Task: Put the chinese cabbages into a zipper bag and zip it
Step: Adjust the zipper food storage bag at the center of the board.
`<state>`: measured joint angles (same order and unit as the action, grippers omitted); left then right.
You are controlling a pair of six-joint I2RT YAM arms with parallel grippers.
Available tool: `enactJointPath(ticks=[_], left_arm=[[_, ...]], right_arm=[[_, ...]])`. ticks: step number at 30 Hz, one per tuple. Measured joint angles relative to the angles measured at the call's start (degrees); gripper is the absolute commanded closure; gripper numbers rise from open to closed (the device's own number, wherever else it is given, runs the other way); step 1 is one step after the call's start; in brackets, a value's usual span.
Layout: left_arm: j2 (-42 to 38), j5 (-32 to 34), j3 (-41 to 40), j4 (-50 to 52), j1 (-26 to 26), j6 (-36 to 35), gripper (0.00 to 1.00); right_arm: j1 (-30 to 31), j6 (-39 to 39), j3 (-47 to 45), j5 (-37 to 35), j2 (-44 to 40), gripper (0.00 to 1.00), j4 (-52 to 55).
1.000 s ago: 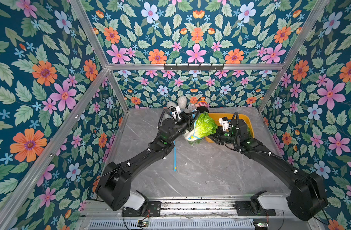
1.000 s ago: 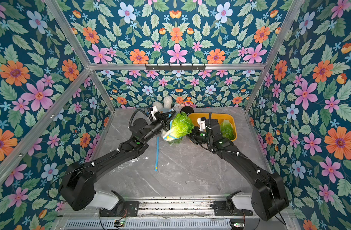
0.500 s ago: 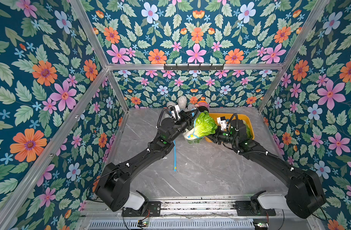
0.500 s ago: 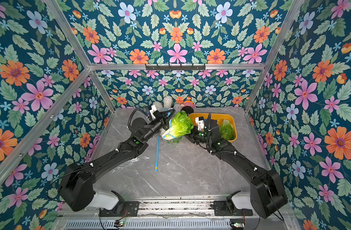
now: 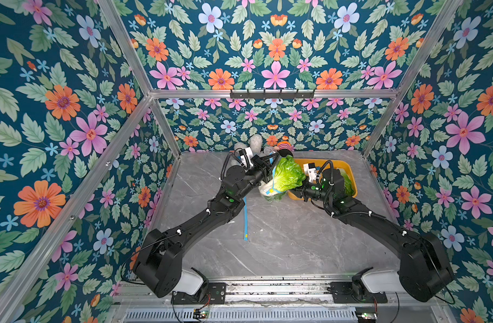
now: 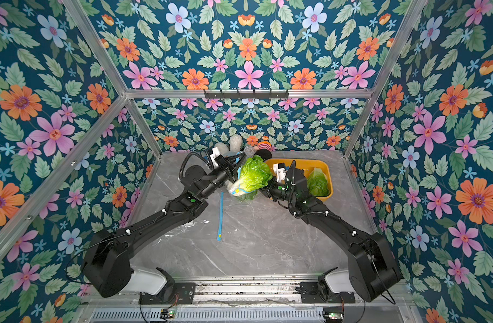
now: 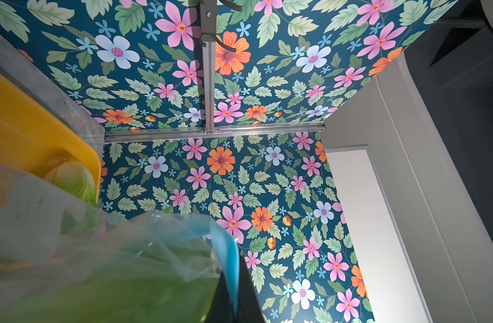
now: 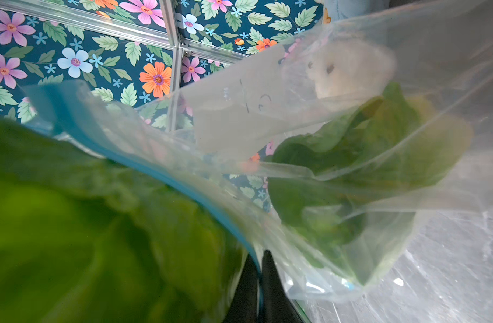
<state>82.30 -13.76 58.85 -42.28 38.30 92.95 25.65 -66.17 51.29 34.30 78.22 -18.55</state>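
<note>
Right end effector (image 5: pixel 294 191) went from part-open a second ago to clamped on the blue zip edge (image 8: pixel 71 117) of the zipper bag (image 5: pixel 269 193); its arm had crept slightly toward the bag. Left end effector (image 5: pixel 270 165) hadn't budged and was closed on the same bag's rim at the opposite side; its wrist view showed one black finger (image 7: pixel 241 296) against the blue edge.

Containers:
- Zipper bag hung between the two end effectors, just left of the tray (image 5: pixel 352 179), mouth open. The upper cabbage (image 5: pixel 287 174) sat white base down in the bag, with green leaves above the zip line. How deep it sat, I couldn't tell.
- Lower cabbage (image 8: pixel 351 167) was fully inside, seen through the plastic in the right wrist view. In both top views only a bit of green showed under the upper one.
- Yellow tray at the back right of the desk (image 5: pixel 281 246) held the third cabbage (image 6: pixel 318 181), partly blocked by the right arm.
- White label (image 8: pixel 239 112) on the bag had handwriting, unreadable.

Hard to make out:
- Whether the bag's bottom touched the desk.
- Soft toys (image 5: pixel 256 142) against the back wall were half hidden behind the left wrist.
- Another blue strip (image 5: pixel 245 218) lay flat on the desk beside the left arm, with clear film (image 6: pixel 195 223) next to it running under the arm; outline unclear.
- Near parts of both wrist views were blurred green and plastic.
</note>
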Motion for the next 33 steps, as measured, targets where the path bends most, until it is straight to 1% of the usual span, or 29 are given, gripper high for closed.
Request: enactJointPath(ticks=[1, 4, 7, 11, 14, 18, 21, 25, 28, 30, 33], left_arm=[[-0.15, 0.02, -0.11, 0.31, 0.0, -0.07, 1.0], [-1.22, 0.26, -0.09, 2.58, -0.13, -1.55, 1.0], [-2.45, 0.15, 1.53, 7.17, -0.81, -5.29, 1.0], [-4.24, 0.33, 4.07, 15.19, -2.6, -12.48, 1.0], [-4.92, 0.83, 6.21, 21.46, -3.23, -18.43, 1.0], [-4.81, 1.2, 9.09, 28.17, -3.61, -24.7, 1.0], [-4.72, 2.25, 12.28, 34.03, -3.89, -29.83, 1.0], [-4.61, 4.79, 19.19, 43.56, -4.33, -37.92, 1.0], [-4.74, 7.65, 24.24, 50.47, -4.5, -44.63, 1.0], [-4.39, 9.27, 27.1, 54.66, -4.57, -48.57, 1.0], [-1.73, 9.55, 30.21, 59.6, -4.5, -53.2, 1.0]], right_arm=[[0.0, 0.33, 0.17, -0.17, -0.55, 1.0, 0.96], [0.0, 1.99, 0.94, -1.92, -3.39, 1.0, 5.4], [0.0, 4.52, 3.04, -4.72, -7.13, 1.0, 12.61], [0.17, 8.61, 8.35, -8.15, -10.21, 1.0, 22.14], [1.33, 11.74, 13.07, -10.62, -10.51, 1.0, 28.63], [4.22, 15.04, 18.75, -11.98, -8.79, 1.0, 34.86], [4.81, 17.11, 21.53, -11.98, -6.91, 1.0, 38.45], [5.4, 18.58, 24.59, -12.24, -4.07, 1.0, 40.13], [7.85, 18.78, 26.97, -11.1, -0.96, 1.0, 40.0], [8.76, 18.6, 26.1, -9.57, -0.11, 1.0, 38.16], [6.88, 16.57, 22.16, -7.69, 0.5, 1.0, 34.82]])
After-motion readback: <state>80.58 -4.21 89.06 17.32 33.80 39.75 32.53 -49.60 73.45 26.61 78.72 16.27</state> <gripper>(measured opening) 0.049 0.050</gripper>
